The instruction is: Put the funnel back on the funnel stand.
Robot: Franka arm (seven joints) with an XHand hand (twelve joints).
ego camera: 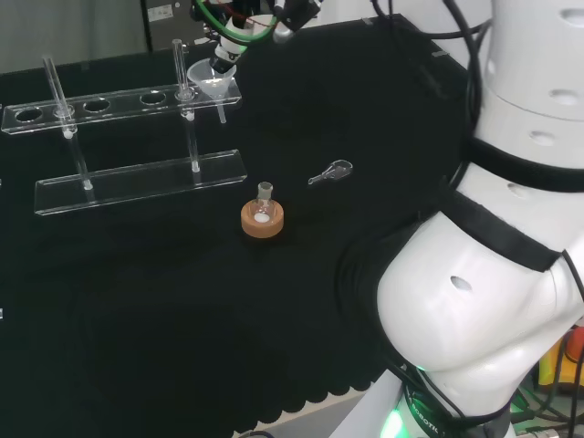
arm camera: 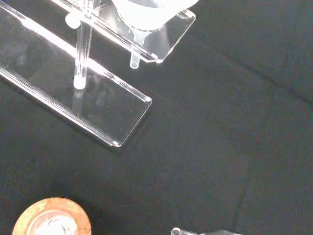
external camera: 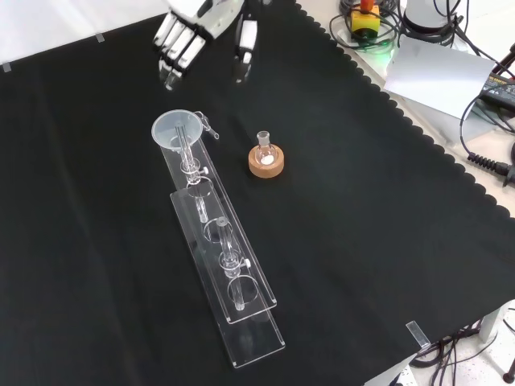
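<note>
Funnel (external camera: 176,130) is seated in the end hole of the funnel stand (external camera: 229,301), toward the cloth's far edge in the front view. Hand (external camera: 195,32) is released, fingers relaxed, just beyond it. Risk: stand's end could be clipped if the hand is swung low, and the funnel tipped out.

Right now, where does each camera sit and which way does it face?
Head view: behind and above the base, over white arm links, facing the funnel stand.
Front view: from the side, at the head view's left, looking down; the robot hand enters from above.
Wrist view: at the wrist, facing the funnel.
Head and front views share the cork ring.
</note>
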